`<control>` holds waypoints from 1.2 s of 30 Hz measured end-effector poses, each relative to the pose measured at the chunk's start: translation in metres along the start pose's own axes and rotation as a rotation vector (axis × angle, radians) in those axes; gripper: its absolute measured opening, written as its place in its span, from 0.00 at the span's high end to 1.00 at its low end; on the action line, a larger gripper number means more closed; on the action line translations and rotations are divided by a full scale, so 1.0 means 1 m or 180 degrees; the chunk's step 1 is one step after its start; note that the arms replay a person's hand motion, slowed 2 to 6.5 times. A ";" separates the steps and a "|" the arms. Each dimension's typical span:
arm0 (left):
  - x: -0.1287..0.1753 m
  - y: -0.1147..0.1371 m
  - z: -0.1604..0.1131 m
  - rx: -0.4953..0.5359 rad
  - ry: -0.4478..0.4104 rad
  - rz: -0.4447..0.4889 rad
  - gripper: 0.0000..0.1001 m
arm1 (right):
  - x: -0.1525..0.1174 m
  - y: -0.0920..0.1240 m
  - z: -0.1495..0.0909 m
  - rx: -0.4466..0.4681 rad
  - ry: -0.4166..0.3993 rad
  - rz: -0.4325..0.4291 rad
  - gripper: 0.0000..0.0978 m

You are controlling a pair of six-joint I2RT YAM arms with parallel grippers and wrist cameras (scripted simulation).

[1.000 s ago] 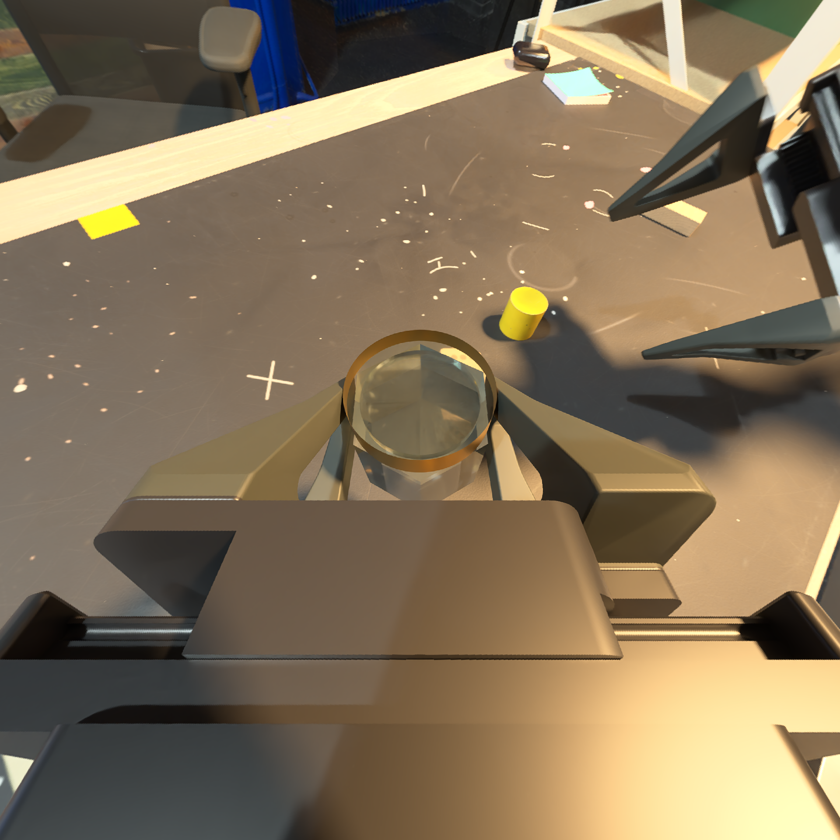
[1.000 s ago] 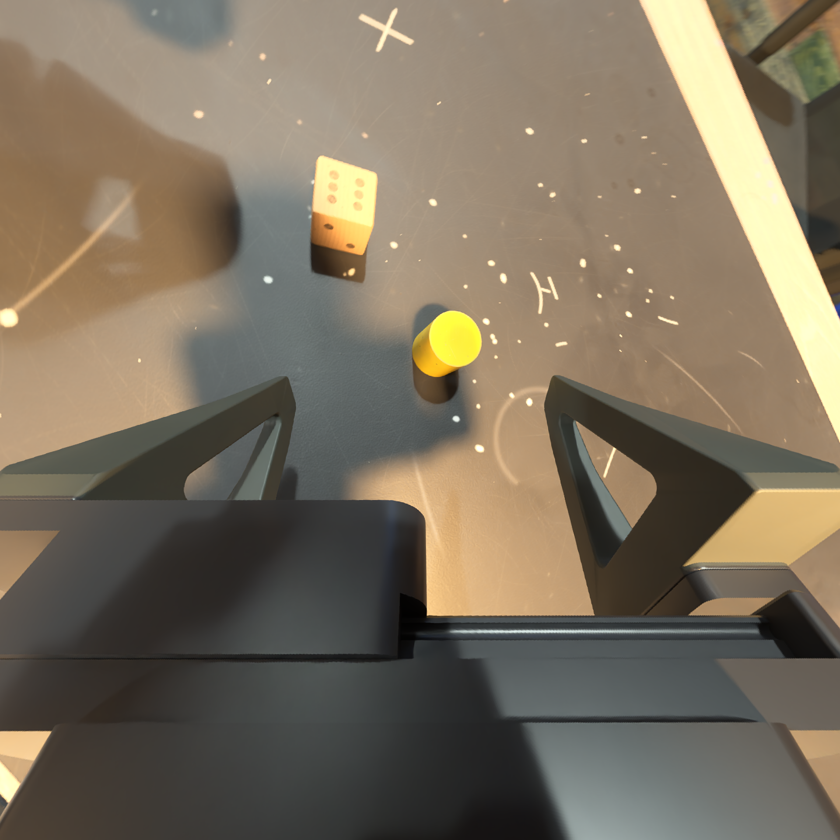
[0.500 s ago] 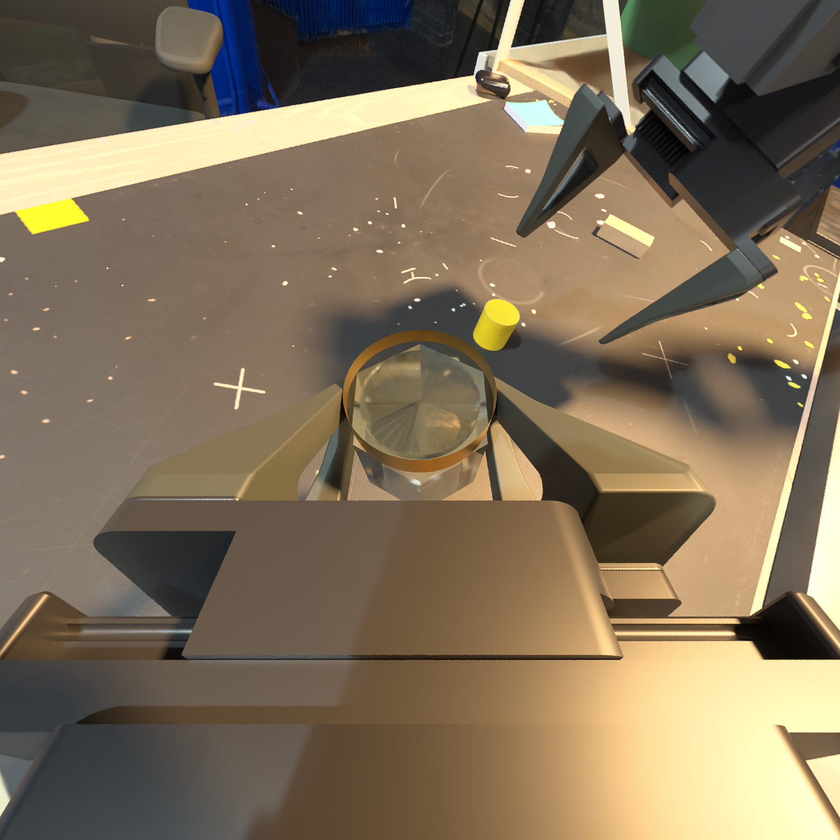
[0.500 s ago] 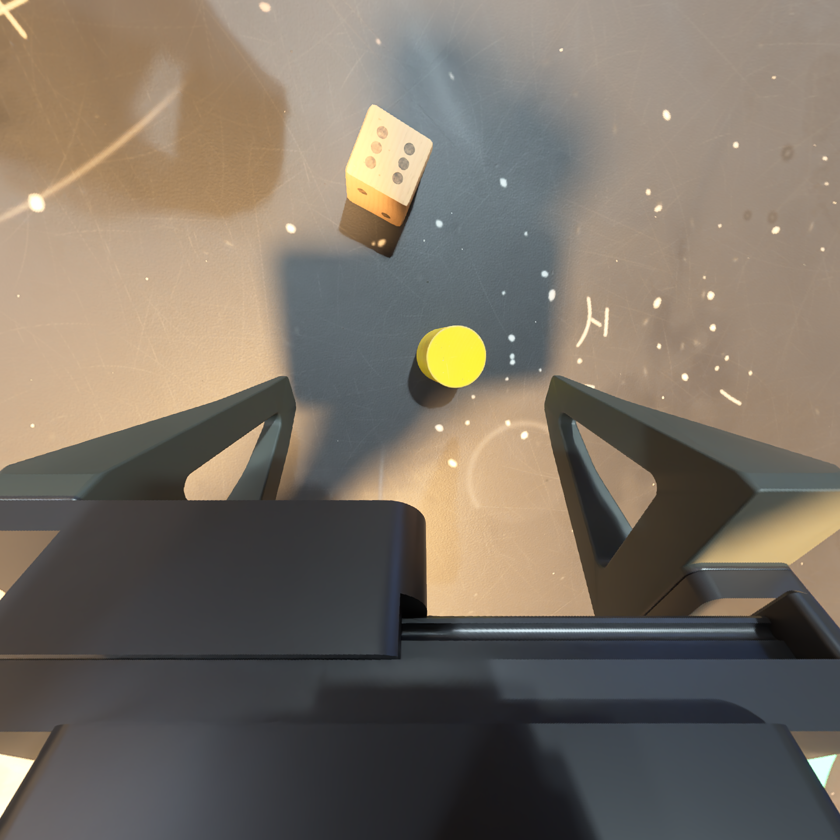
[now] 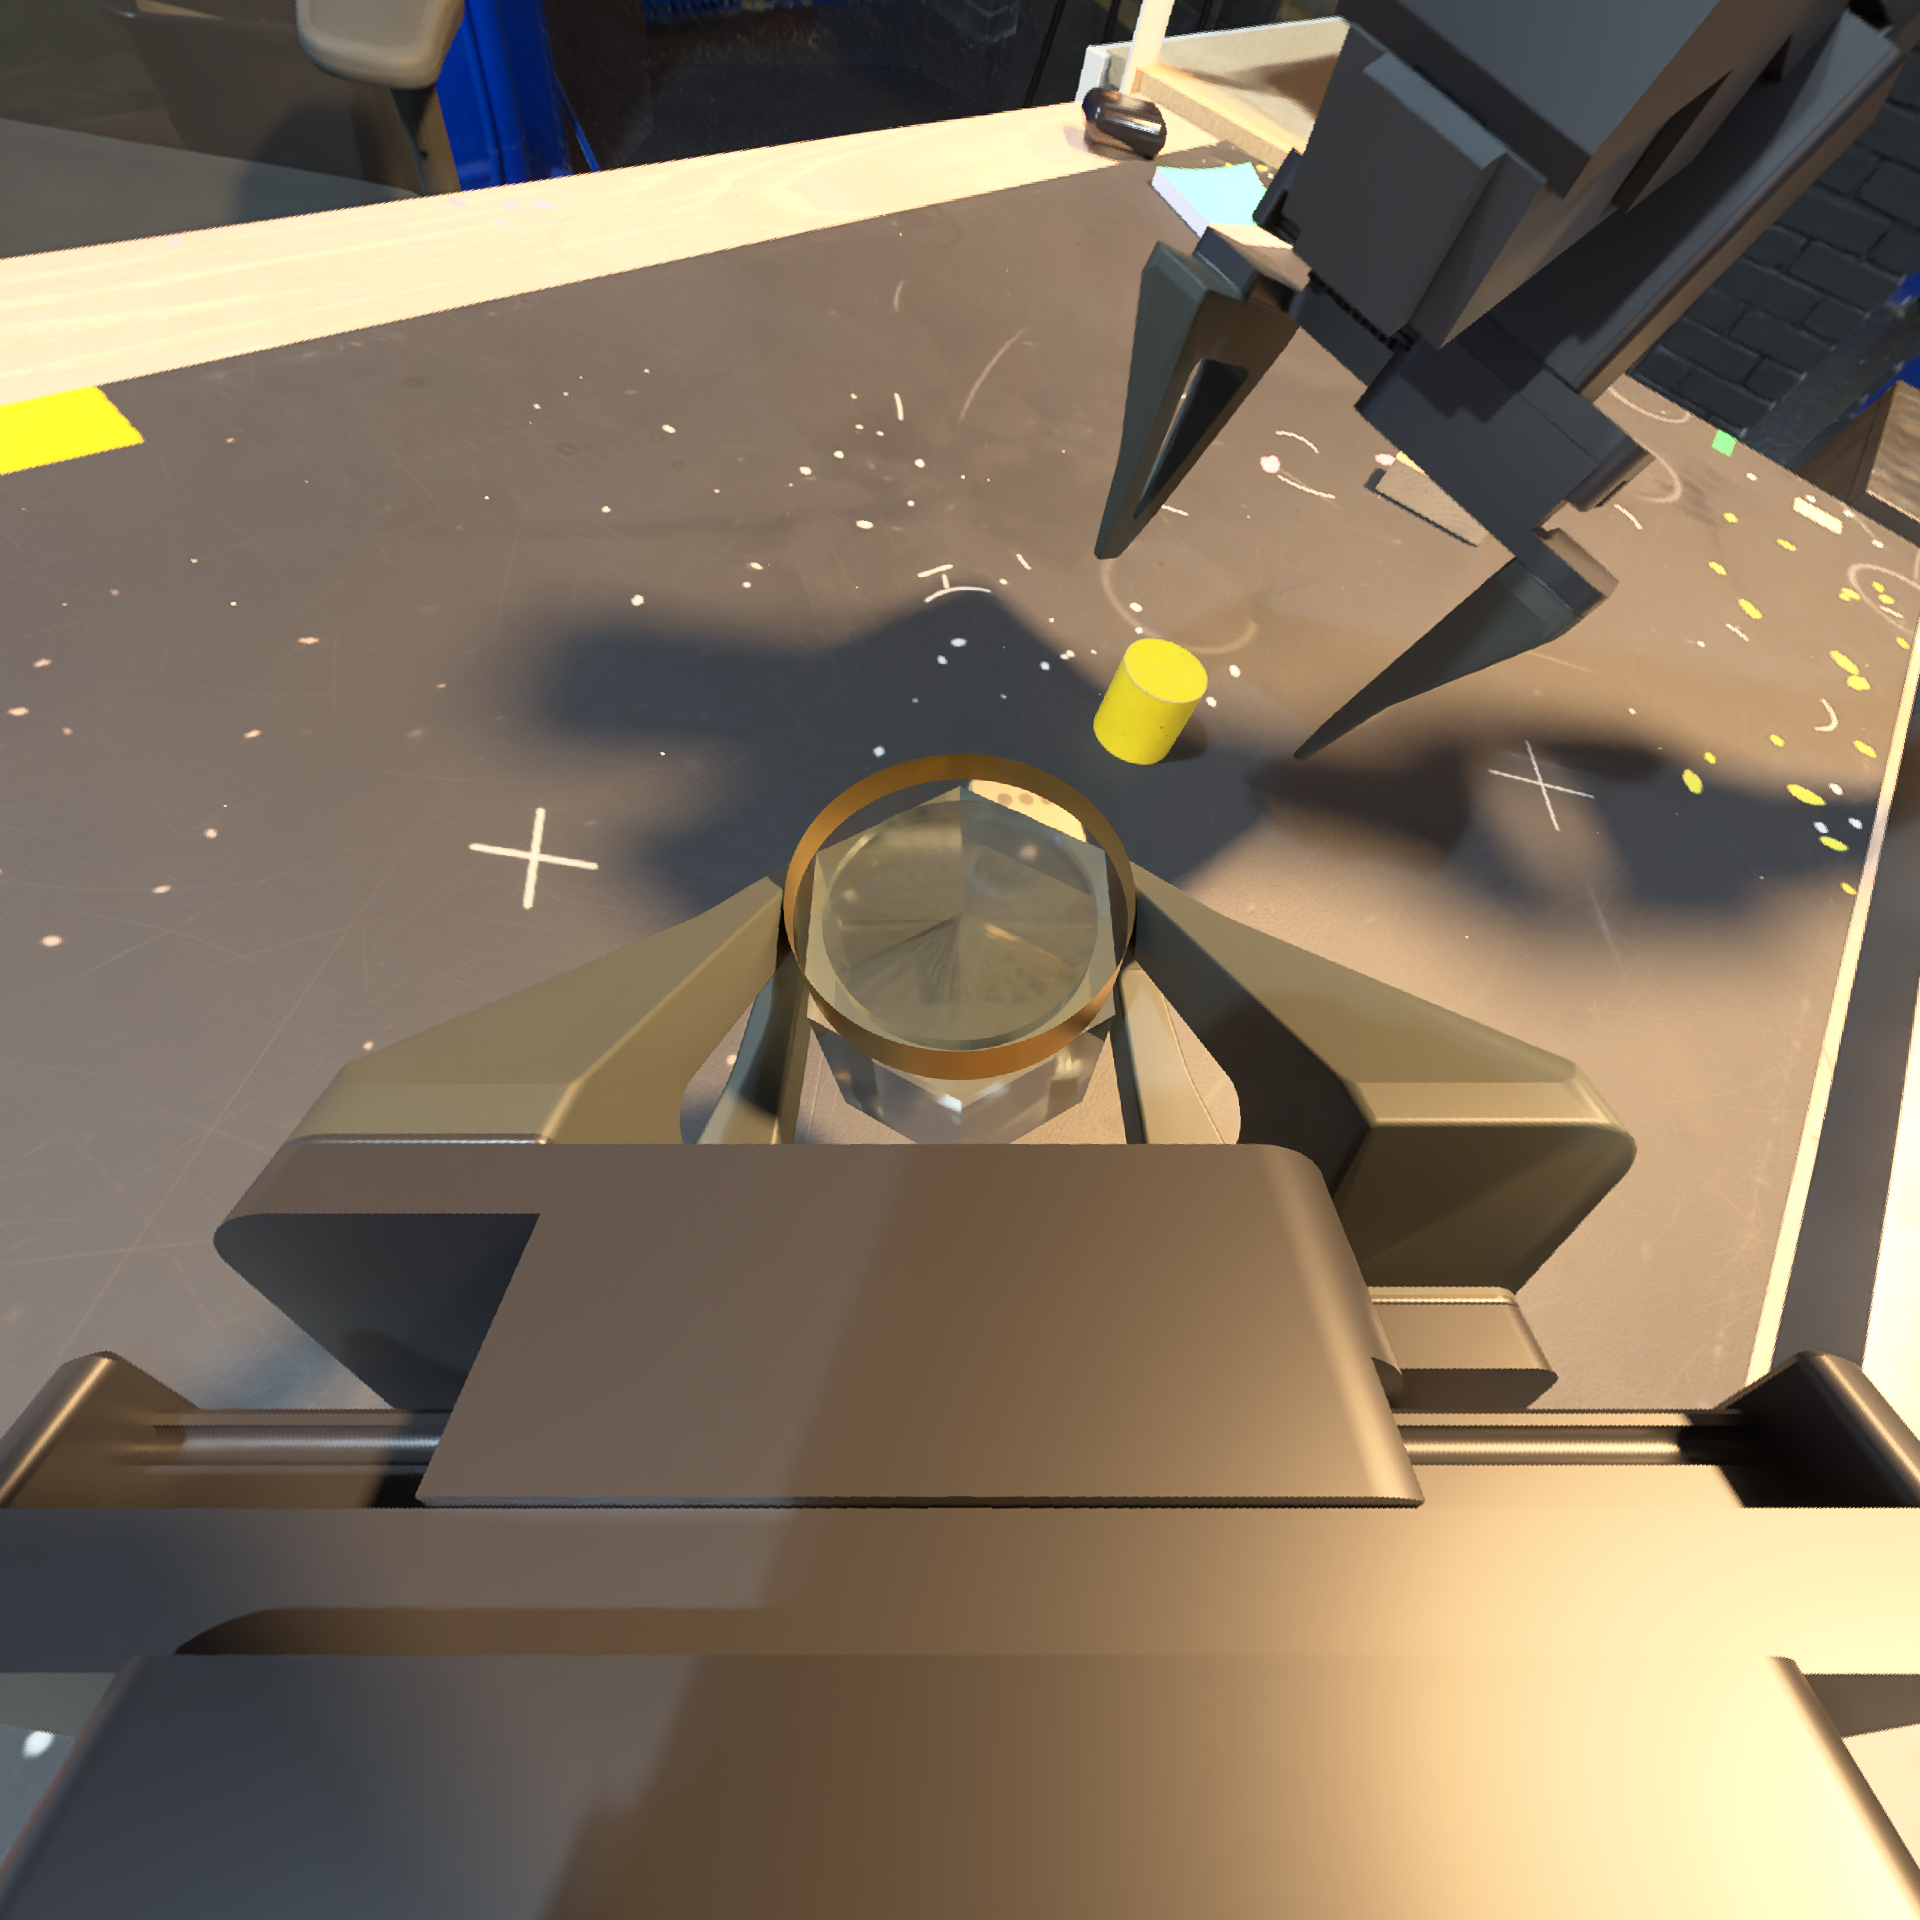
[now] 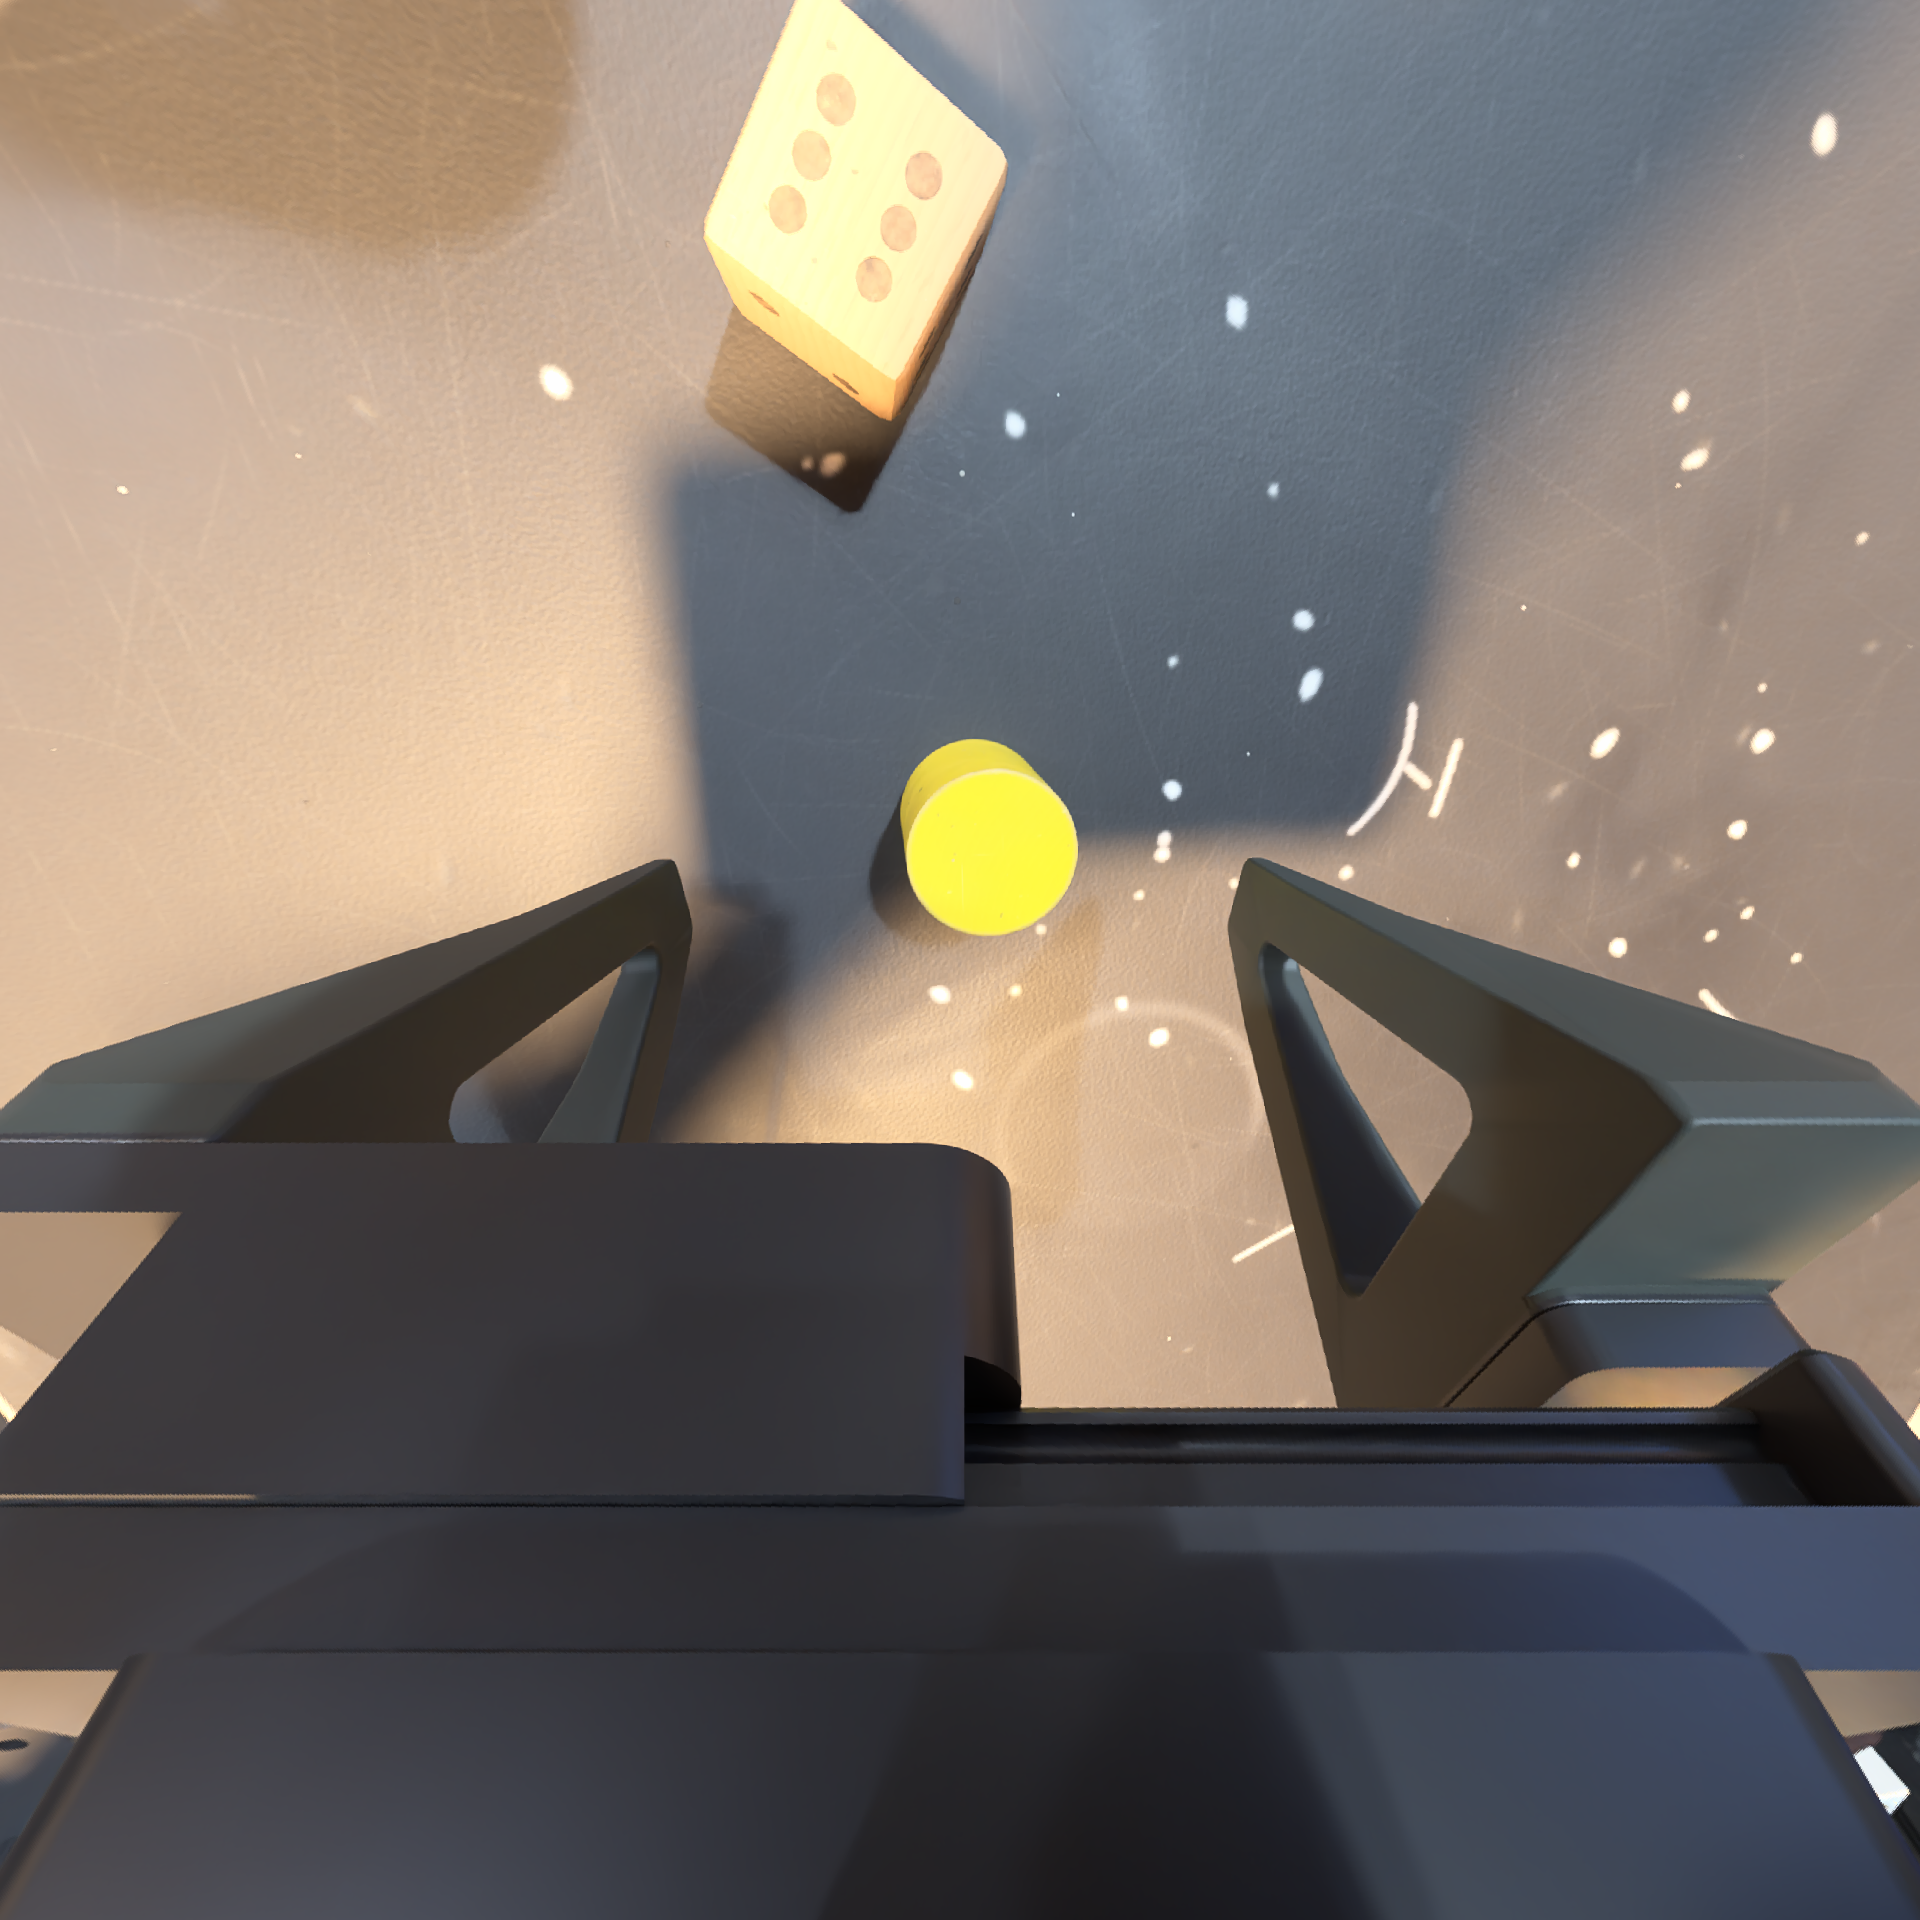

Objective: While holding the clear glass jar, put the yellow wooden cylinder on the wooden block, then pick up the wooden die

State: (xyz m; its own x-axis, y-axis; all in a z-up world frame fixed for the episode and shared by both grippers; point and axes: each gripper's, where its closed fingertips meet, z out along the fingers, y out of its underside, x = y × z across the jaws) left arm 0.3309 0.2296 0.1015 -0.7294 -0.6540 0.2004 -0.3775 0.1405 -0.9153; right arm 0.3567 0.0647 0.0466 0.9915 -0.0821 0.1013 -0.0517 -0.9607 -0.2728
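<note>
A: Why is the clear glass jar (image 5: pixel 956 925) being kept at the centre of the left wrist view?

B: It is being clamped by the left pincer (image 5: pixel 956 914), whose fingers are being pressed against both sides of it, so that the hold the task demands is being met while the other arm works.

A: And the right pincer (image 6: pixel 956 883)?

B: It is being held spread wide above the dark worktop (image 6: pixel 312 675), with the yellow wooden cylinder (image 6: pixel 989 837) standing upright between its tips, untouched; a straddling grasp is judged to be under preparation.

A: What is being shown clearly by one view only?

B: The wooden die (image 6: pixel 857 223) is being shown clearly only in the right wrist view, at the upper centre. The wooden block cannot be picked out with certainty in either view.
</note>
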 end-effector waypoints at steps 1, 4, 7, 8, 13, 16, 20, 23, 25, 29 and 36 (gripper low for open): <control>0.000 0.001 0.000 -0.0009 0.0006 -0.0002 0.54 | 0.001 0.000 0.003 -0.0009 -0.0008 -0.0015 0.10; 0.000 0.003 0.002 -0.0034 0.0024 0.0007 0.54 | 0.003 0.000 0.009 -0.0051 -0.0029 -0.0044 0.12; 0.000 0.004 0.002 -0.0050 0.0050 0.0033 0.54 | 0.004 0.000 0.015 -0.0115 -0.0064 -0.0046 0.14; 0.001 0.004 0.002 -0.0052 0.0063 0.0045 0.54 | 0.005 0.000 0.017 -0.0136 -0.0082 -0.0042 0.14; 0.004 0.004 0.003 -0.0052 0.0136 0.0098 0.54 | 0.006 0.004 0.025 -0.0224 -0.0190 -0.0003 0.23; 0.005 0.003 0.002 -0.0042 0.0166 0.0100 0.54 | 0.006 0.004 0.029 -0.0218 -0.0261 0.0031 0.31; 0.006 0.001 0.001 -0.0010 0.0200 0.0071 0.54 | 0.005 0.004 0.031 -0.0207 -0.0339 0.0075 0.39; 0.005 0.000 0.000 0.0014 0.0227 0.0027 0.54 | 0.004 0.004 0.032 -0.0227 -0.0376 0.0077 0.51; 0.005 0.000 0.000 0.0022 0.0243 0.0000 0.54 | 0.005 0.004 0.033 -0.0237 -0.0379 0.0062 0.58; 0.006 0.000 0.000 0.0014 0.0266 -0.0041 0.54 | 0.005 0.005 0.033 -0.0265 -0.0355 0.0003 0.68; 0.006 0.000 0.000 0.0017 0.0276 -0.0047 0.54 | 0.004 0.006 0.033 -0.0318 -0.0329 -0.0030 0.69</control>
State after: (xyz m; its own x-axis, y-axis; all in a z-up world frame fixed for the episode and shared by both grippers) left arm 0.3267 0.2256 0.1030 -0.7705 -0.5893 0.2431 -0.3856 0.1271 -0.9139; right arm 0.3641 0.0676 0.0143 0.9987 -0.0502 0.0029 -0.0489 -0.9833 -0.1752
